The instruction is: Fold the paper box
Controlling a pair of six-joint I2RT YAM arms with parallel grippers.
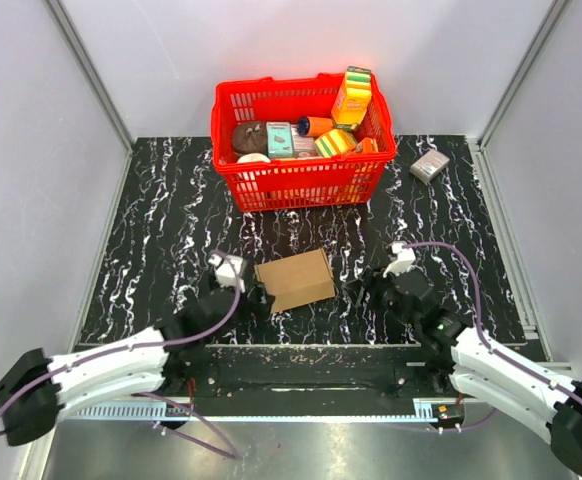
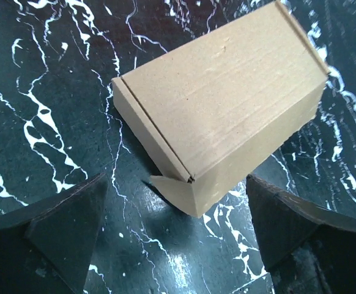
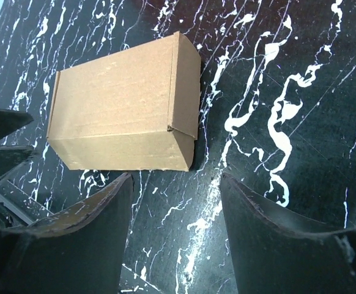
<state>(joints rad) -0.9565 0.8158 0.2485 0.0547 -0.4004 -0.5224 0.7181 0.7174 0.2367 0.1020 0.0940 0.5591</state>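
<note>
Sitting on the black marbled table (image 1: 151,220), near side of the red basket (image 1: 229,178): paper box (image 1: 295,279), folded into a carton.
Left gripper (image 2: 175,245) and right gripper (image 3: 175,211) flank it, both spread wide, holding nothing.

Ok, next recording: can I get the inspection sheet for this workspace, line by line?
Surface: black table with white veining; no spills seen.
Job's things: paper box lies between the arms, closed up as a carton; a small flap corner pokes out at one end.
Clutter: red basket at the back, full of colourful packages; a small grey-pink box on the table to its right.
Grippers: left end effector open, facing the box, apart from it; right end effector open, also apart from it.
Cables: purple cables loop from each wrist, off the box.
Surroundings: plain pale walls with metal framing; nothing else seen.
</note>
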